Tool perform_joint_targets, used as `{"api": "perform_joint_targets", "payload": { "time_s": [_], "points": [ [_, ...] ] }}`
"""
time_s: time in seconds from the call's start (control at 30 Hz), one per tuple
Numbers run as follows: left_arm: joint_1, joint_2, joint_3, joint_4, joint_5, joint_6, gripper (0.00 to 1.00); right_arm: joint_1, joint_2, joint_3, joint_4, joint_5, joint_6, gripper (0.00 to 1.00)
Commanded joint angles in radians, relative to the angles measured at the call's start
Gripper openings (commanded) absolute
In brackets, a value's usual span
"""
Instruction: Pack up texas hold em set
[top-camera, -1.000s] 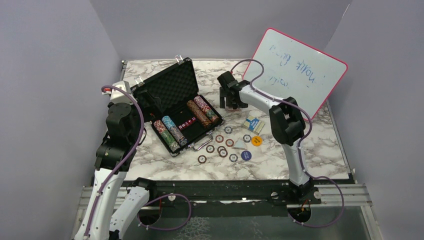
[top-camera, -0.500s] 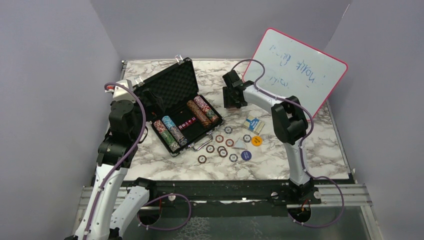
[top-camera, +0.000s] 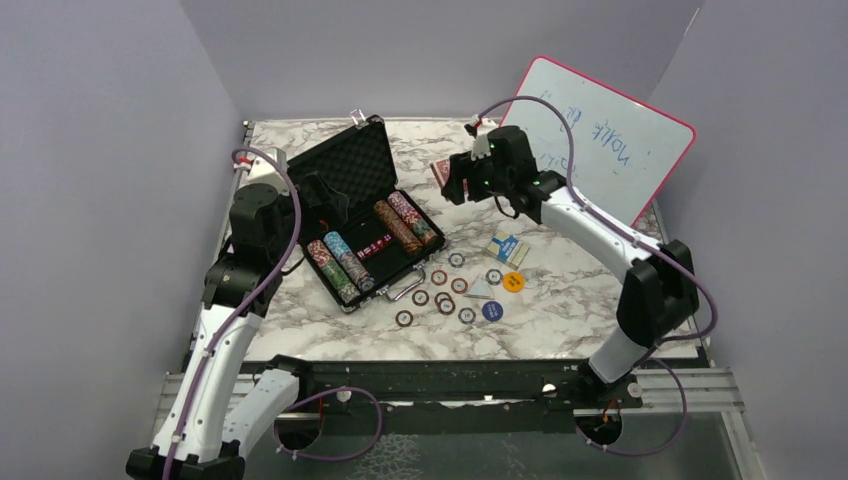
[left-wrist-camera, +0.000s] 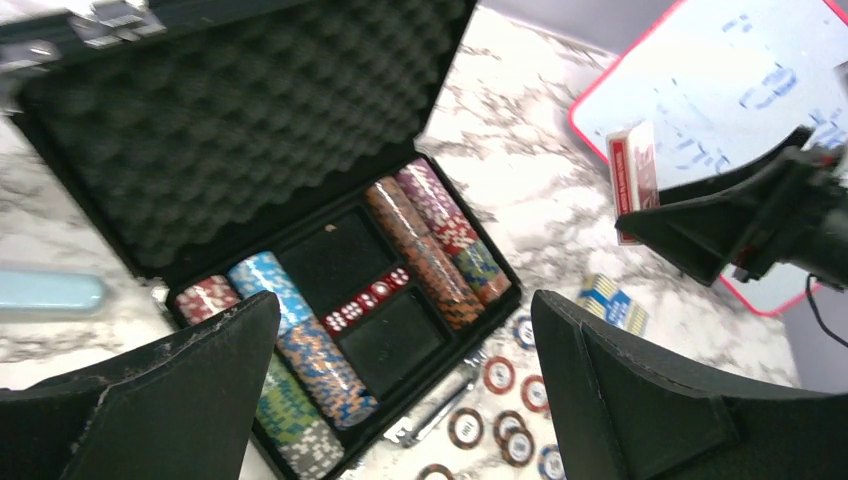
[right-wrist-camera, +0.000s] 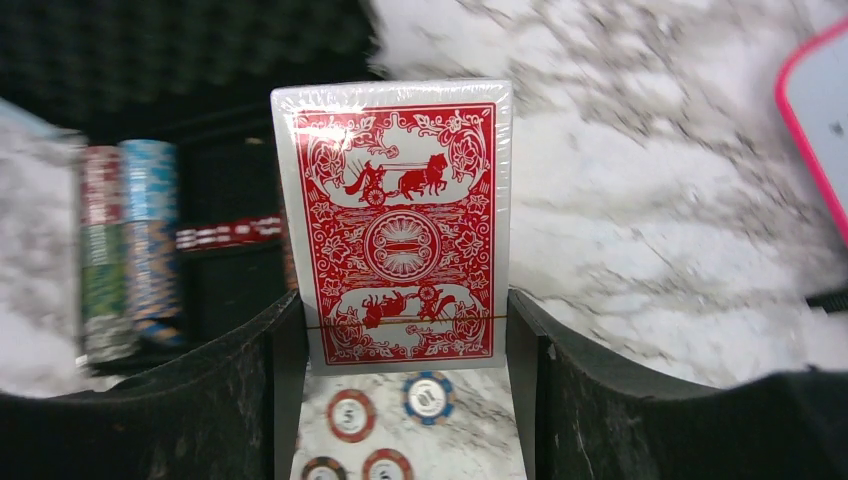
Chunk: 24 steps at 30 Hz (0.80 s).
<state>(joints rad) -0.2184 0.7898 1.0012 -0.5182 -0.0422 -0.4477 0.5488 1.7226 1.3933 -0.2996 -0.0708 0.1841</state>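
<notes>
– Right hand (top-camera: 450, 182) first: what is in it?

– It is clamped on the red deck (right-wrist-camera: 392, 220), which is wrapped in clear film. One finger presses on each long side near the deck's lower end, so the deck stands upright out of the hand, lifted clear of the counter (top-camera: 560, 310).

– And the briefcase (top-camera: 345, 170)?

– It lies open on the counter, beyond the held deck and to the left as that hand's own camera sees it. The foam lid stands up at the back. Rows of striped chips (top-camera: 335, 262) lie on edge at both ends of the tray. A line of red dice (top-camera: 370, 245) sits in the middle, between two square foam pockets.

– What is outside the case?

– Loose chips (top-camera: 440, 297) lie flat on the counter, on the side of the right hand toward the arm bases. Near them are the blue deck (top-camera: 507, 247), an orange button (top-camera: 514, 281) and a blue button (top-camera: 491, 311). The pink-framed whiteboard (top-camera: 600, 140) leans behind that hand.

– And the left hand (left-wrist-camera: 405, 320)?

– It hovers over the briefcase with its fingers spread wide and nothing between them. The dice and chip rows lie straight ahead of it. A light-blue oblong object (left-wrist-camera: 50, 293) lies on the counter off to its left, just beside the case.
</notes>
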Motion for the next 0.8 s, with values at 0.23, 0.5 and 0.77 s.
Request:
{"api": "perform_joint_targets", "payload": {
  "time_s": [0.23, 0.5, 0.77],
  "points": [
    [-0.004, 0.059, -0.018, 0.074, 0.244, -0.308, 0.99, 0.119, -0.166, -0.083, 0.191, -0.468, -0.109, 0.49],
    [-0.004, 0.144, -0.008, 0.080, 0.443, -0.300, 0.99, 0.247, -0.143, -0.092, 0.195, -0.421, -0.240, 0.51],
    [-0.004, 0.161, -0.080, 0.092, 0.574, -0.306, 0.68, 0.259, -0.131, -0.092, 0.218, -0.512, -0.312, 0.52]
  ]
}}
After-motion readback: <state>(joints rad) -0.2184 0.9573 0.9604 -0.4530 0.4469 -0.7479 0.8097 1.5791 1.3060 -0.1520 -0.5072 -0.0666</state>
